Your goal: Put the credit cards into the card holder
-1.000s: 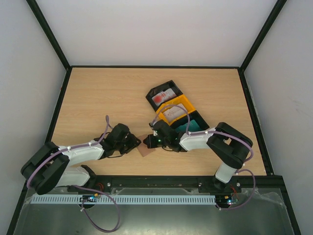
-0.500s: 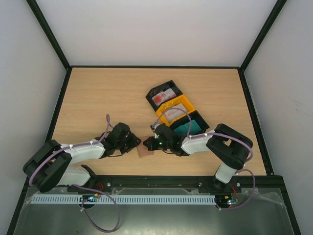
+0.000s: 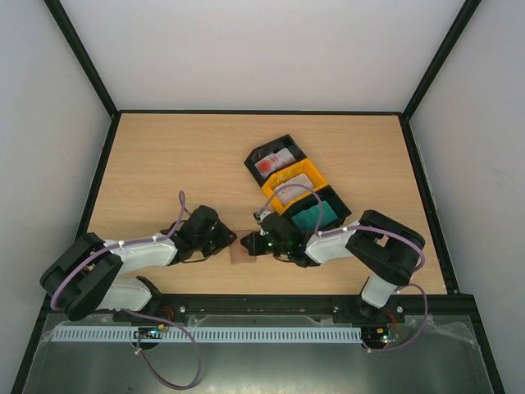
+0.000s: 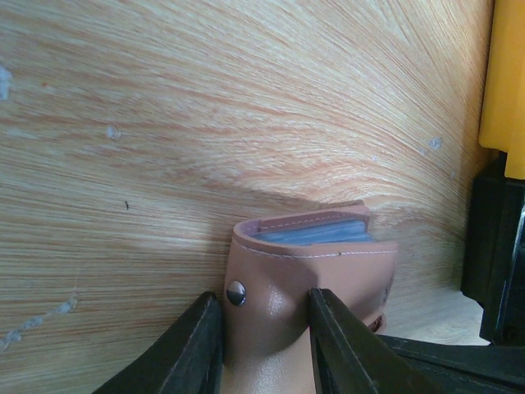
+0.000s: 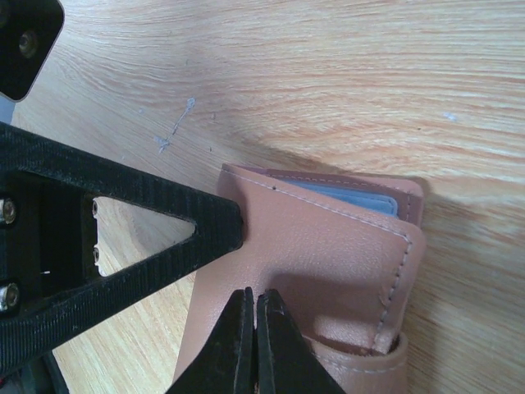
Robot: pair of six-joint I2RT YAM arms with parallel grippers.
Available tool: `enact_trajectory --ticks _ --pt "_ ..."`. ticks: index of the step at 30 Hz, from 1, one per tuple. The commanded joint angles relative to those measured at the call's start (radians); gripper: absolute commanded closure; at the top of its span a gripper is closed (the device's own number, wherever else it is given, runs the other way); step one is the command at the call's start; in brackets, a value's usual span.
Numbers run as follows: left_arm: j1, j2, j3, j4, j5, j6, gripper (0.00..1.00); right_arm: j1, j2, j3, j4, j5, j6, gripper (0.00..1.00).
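Right gripper (image 5: 251,297) clenched, holds nothing; I see its tips rest on top leaf of holder (image 5: 328,263). Left gripper (image 4: 262,302) partly apart, fingers at both sides of snap flap; I cannot tell if they pinch it. Holder lies on table (image 3: 180,164) between both grippers, half folded, blue-grey pockets show at open edge. Cards (image 3: 271,163) not in holder: they lie in trays (image 3: 312,174) just behind right gripper, red-white farthest, white in orange tray, teal nearest.
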Motion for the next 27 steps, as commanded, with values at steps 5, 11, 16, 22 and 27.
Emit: enact_trajectory --ticks 5,11,16,22,27 --pt "-0.01 0.054 -0.029 -0.101 -0.023 0.001 0.68 0.052 0.086 -0.094 -0.239 -0.006 -0.01 0.98" --pt "-0.01 0.062 -0.023 -0.102 -0.024 0.0 0.68 0.067 0.101 -0.108 -0.229 0.001 -0.015 0.98" --pt "-0.01 0.07 -0.021 -0.103 -0.024 0.001 0.68 0.097 0.106 -0.111 -0.244 0.041 -0.023 0.98" --pt "-0.01 0.068 -0.022 -0.104 -0.026 -0.001 0.68 0.137 0.102 -0.113 -0.269 0.112 -0.023 0.98" --pt "-0.01 0.054 -0.023 -0.107 -0.024 -0.004 0.69 0.167 0.069 -0.085 -0.329 0.211 -0.028 0.98"
